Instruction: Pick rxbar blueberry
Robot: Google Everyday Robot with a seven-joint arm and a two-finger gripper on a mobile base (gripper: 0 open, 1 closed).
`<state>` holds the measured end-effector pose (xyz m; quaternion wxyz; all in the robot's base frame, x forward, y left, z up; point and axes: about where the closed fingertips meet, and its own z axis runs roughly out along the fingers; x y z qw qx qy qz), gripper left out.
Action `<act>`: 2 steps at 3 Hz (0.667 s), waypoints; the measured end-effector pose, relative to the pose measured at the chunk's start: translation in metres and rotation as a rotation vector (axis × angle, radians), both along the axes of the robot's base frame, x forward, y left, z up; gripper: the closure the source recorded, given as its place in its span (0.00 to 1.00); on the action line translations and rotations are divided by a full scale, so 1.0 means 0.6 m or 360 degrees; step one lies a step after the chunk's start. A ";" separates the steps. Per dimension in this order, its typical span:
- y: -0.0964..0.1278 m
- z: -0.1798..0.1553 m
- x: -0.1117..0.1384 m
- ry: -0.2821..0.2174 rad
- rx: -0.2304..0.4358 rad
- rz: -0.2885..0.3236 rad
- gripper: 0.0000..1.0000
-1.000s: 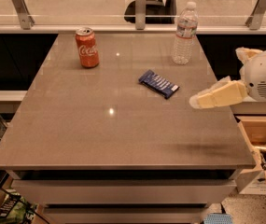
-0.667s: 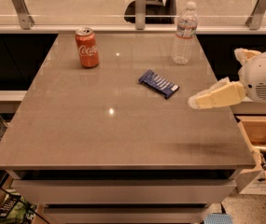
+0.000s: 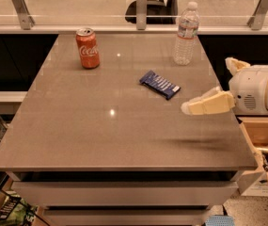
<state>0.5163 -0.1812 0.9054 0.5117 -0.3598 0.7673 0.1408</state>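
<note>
The rxbar blueberry (image 3: 160, 84), a flat dark blue bar with pale lettering, lies at an angle on the grey table (image 3: 100, 126), right of centre. My gripper (image 3: 207, 84) hovers at the table's right edge, just right of the bar and slightly nearer the camera. It is open and empty. One cream finger (image 3: 208, 104) points left toward the bar, and the other finger (image 3: 235, 64) sticks up behind it. The gripper does not touch the bar.
A red Coca-Cola can (image 3: 87, 48) stands at the back left. A clear water bottle (image 3: 186, 33) stands at the back right, behind the bar. A glass railing runs behind the table. Cardboard boxes (image 3: 265, 145) sit on the floor at the right.
The gripper has edged slightly left and toward the camera. The bar, can and bottle have not moved.
</note>
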 end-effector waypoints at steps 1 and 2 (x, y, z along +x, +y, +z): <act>0.011 -0.023 0.014 -0.0018 0.0062 0.0024 0.00; 0.021 -0.050 0.027 0.0017 0.0078 0.0055 0.00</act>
